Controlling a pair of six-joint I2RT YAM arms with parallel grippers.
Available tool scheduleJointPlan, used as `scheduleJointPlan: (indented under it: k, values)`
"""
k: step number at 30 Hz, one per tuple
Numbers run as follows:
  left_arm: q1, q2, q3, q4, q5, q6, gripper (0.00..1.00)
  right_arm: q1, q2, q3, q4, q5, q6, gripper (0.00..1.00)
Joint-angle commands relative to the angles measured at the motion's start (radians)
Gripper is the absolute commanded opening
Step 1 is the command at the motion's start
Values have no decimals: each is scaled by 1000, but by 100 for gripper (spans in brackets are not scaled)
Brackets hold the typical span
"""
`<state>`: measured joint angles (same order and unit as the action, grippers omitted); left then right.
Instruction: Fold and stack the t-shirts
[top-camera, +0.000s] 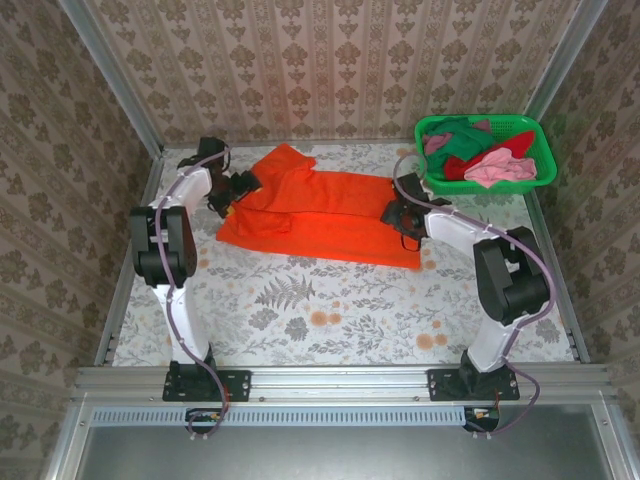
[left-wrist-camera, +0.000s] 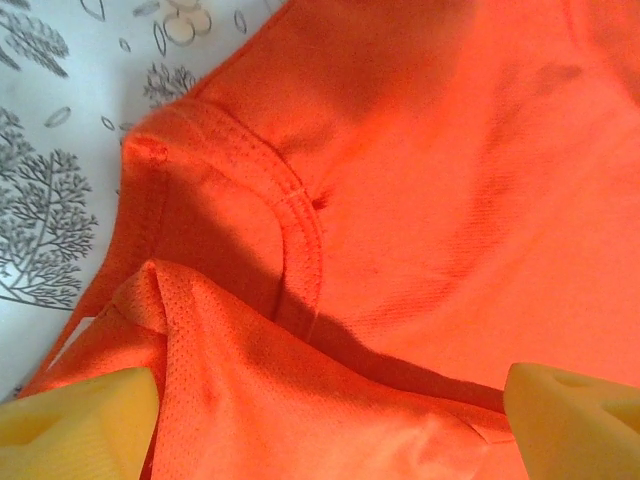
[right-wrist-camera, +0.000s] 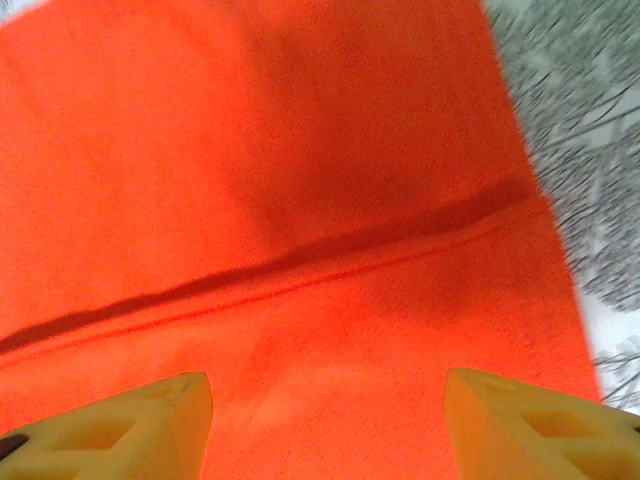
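Note:
A bright orange t-shirt (top-camera: 320, 215) lies spread across the far middle of the table, one side folded over onto itself. My left gripper (top-camera: 238, 192) is at its left end, by the collar (left-wrist-camera: 290, 215); its yellow pads (left-wrist-camera: 80, 425) stand wide apart with loose cloth between them. At the shirt's right end my right gripper (top-camera: 398, 215) hovers over the hem (right-wrist-camera: 330, 265), open, pads (right-wrist-camera: 130, 425) apart above flat cloth. More t-shirts in pink (top-camera: 498, 168), red and dark green lie heaped in the basket.
A green plastic mesh basket (top-camera: 545, 150) stands at the far right corner. Metal rails edge the floral tablecloth (top-camera: 330, 310), and patterned walls close in on three sides. The near half of the table is bare cloth.

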<state>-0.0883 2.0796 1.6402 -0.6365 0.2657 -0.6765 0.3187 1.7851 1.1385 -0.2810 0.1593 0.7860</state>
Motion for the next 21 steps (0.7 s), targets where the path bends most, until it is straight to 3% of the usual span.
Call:
scheduleJointPlan:
  k: [1, 11, 21]
  values:
    - [2, 12, -66, 11, 6, -19, 89, 23, 49, -29, 8, -31, 23, 63]
    - [22, -118, -370, 65, -8, -4, 88, 25, -17, -194, 14, -19, 47, 63]
    - [14, -418, -748, 54, -12, -14, 89, 27, -160, -348, -30, -33, 57, 63]
